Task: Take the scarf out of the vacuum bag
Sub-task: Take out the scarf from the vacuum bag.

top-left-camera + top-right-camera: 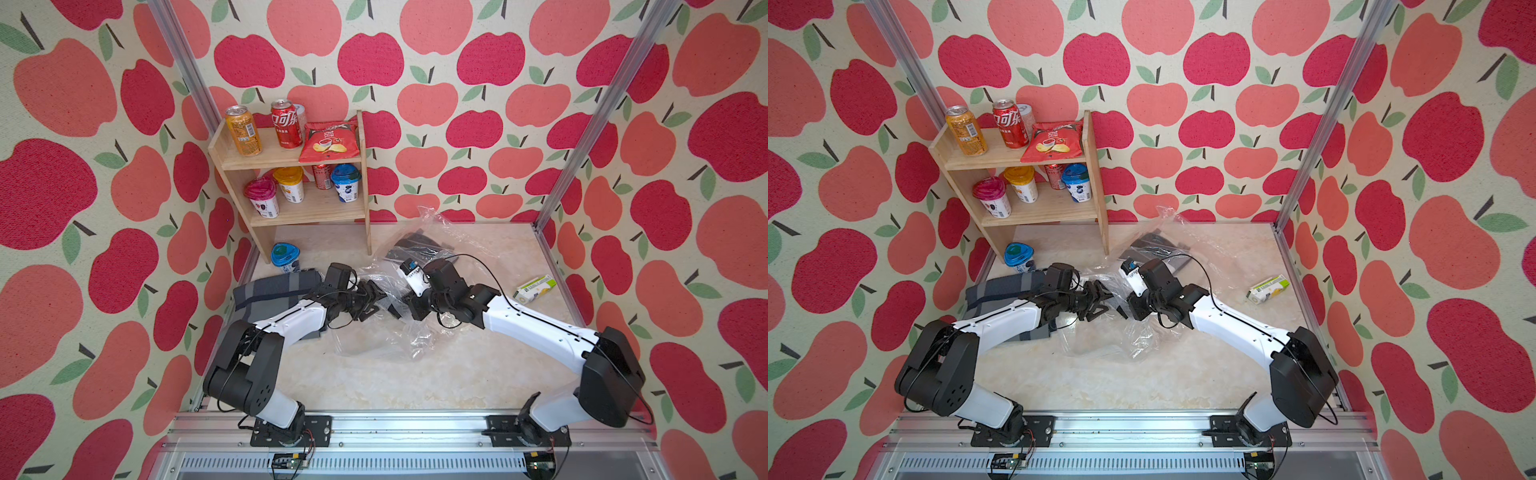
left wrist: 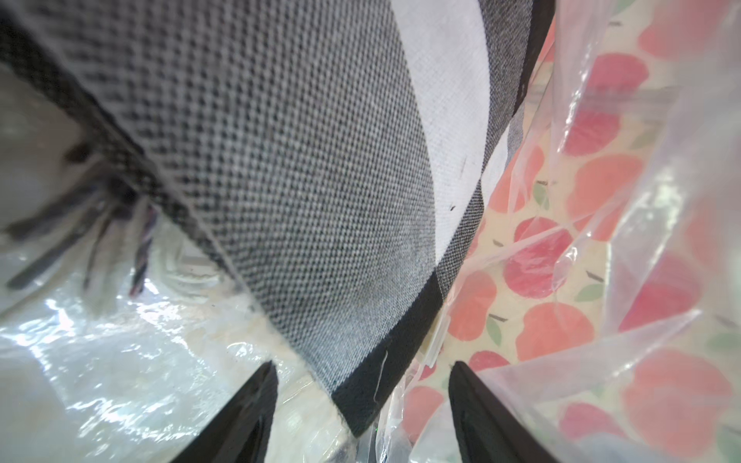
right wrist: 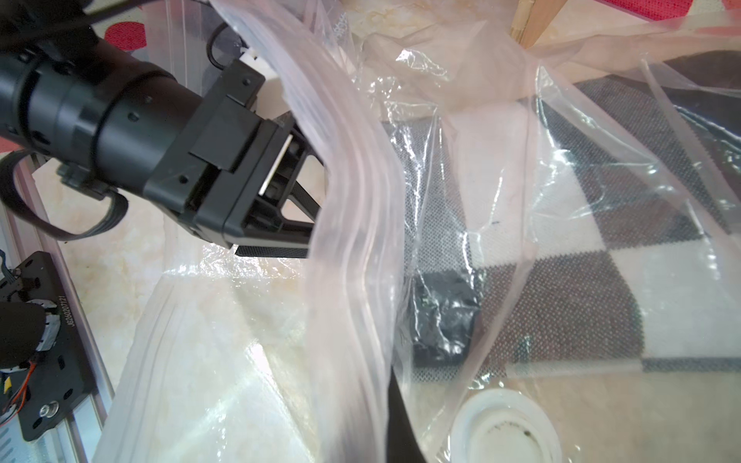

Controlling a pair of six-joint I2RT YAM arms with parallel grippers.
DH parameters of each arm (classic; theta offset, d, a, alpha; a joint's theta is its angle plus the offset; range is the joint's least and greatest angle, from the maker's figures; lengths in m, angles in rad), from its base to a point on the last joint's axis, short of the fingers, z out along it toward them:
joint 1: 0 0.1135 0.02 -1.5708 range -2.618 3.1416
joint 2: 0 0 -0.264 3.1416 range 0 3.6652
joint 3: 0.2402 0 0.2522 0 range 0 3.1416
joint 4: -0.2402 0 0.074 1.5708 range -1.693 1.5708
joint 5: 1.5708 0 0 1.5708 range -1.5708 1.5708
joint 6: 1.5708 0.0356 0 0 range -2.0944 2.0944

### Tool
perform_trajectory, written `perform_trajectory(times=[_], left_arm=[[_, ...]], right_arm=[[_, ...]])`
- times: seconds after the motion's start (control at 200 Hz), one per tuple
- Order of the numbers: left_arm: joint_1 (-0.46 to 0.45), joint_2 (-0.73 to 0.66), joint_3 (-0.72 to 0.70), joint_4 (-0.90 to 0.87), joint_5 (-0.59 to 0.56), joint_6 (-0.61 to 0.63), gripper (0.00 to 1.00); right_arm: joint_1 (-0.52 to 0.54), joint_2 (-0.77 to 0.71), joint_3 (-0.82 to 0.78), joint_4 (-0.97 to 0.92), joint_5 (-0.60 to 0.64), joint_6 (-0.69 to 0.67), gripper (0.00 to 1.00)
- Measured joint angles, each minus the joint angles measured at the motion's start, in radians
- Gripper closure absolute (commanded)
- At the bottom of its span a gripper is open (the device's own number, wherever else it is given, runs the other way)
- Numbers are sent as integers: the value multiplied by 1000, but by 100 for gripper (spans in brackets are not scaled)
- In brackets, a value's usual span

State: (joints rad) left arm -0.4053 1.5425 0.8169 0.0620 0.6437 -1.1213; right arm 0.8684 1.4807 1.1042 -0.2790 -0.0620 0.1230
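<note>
The vacuum bag [image 1: 386, 340] [image 1: 1100, 336] lies crumpled and clear in the middle of the table. Inside it is the scarf [image 1: 415, 245] [image 3: 581, 288], checked black, white and grey. My left gripper [image 1: 380, 301] [image 2: 363, 364] reaches into the bag's mouth. Its jaws stand apart, with a dark-edged corner of the scarf [image 2: 300, 180] between them, touching neither finger. My right gripper [image 1: 409, 307] [image 3: 391, 385] is shut on the bag's rim [image 3: 353, 200] and holds it up. The white valve cap [image 3: 505, 429] sits close by the right gripper.
A wooden shelf [image 1: 291, 166] with cans, cups and a chip bag stands at the back left. A blue cup [image 1: 285, 255] sits on the table below it. A grey striped cloth [image 1: 266, 293] lies under my left arm. A small green-white carton [image 1: 534, 289] lies at the right.
</note>
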Motion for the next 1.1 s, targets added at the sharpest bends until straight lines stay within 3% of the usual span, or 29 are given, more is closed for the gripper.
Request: perform_trajectory(times=[0.135,0.355,0.51,0.67,0.89,1.1], left_arm=[[-32,32,14,20,0,-14,33],[-79,66,14,53,0,-37,45],[-91,77,14,71,-2,-47,63],[-91,77,14,85,-4,-53,73],[-91,84,14,106,-3,-64,96],[-83,77,14,106,1,-66,100]], right_arm=[[0,-23,-32,-2,21,0,100],[0,-36,-67,-6,47,1,100],[0,-50,-79,-7,55,1,100],[0,-58,-88,-7,62,1,100],[-1,-68,-90,-9,69,1,100],[-7,-72,-90,-10,72,1,100]])
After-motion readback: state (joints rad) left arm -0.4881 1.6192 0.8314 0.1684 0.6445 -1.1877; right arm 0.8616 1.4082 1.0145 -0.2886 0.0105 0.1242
